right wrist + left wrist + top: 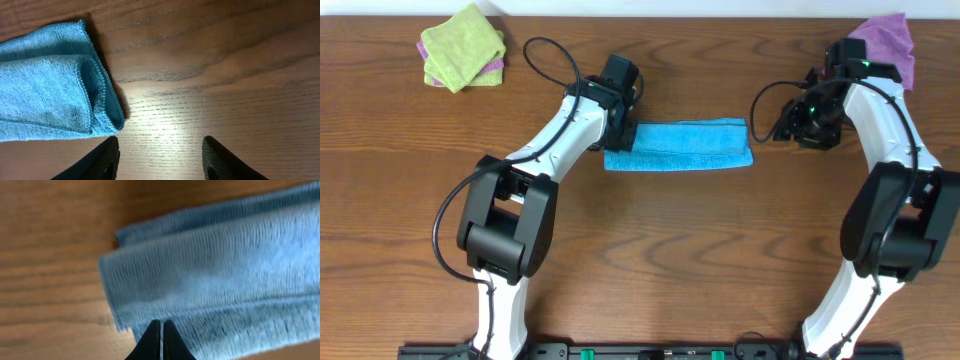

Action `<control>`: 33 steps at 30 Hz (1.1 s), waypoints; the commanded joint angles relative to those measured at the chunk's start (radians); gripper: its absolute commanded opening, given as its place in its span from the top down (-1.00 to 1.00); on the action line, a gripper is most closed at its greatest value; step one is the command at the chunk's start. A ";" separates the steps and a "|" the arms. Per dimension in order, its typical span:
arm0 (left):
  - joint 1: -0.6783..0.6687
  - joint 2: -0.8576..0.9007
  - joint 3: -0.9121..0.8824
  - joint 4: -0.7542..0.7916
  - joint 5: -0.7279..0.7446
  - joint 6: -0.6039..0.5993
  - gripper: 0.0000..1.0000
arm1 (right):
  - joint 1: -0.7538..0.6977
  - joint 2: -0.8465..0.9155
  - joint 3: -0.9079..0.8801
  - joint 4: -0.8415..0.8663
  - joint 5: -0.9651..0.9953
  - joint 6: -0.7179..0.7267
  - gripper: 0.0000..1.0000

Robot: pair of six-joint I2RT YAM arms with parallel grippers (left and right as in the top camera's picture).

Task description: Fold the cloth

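Note:
The blue cloth lies on the table, folded into a long strip. My left gripper is at its left end. In the left wrist view the left gripper's fingertips are pressed together over the cloth, near its left edge, with no fold of cloth showing between them. My right gripper is open and empty, just right of the cloth's right end. In the right wrist view the right gripper's fingers are spread over bare wood, and the cloth's folded end lies to the upper left.
A stack of folded green and purple cloths sits at the back left corner. A purple cloth lies at the back right, behind the right arm. Cables loop near both arms.

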 commanded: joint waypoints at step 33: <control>-0.026 0.131 0.014 0.037 -0.025 0.009 0.89 | -0.063 -0.010 -0.218 0.211 -0.373 -0.097 -0.37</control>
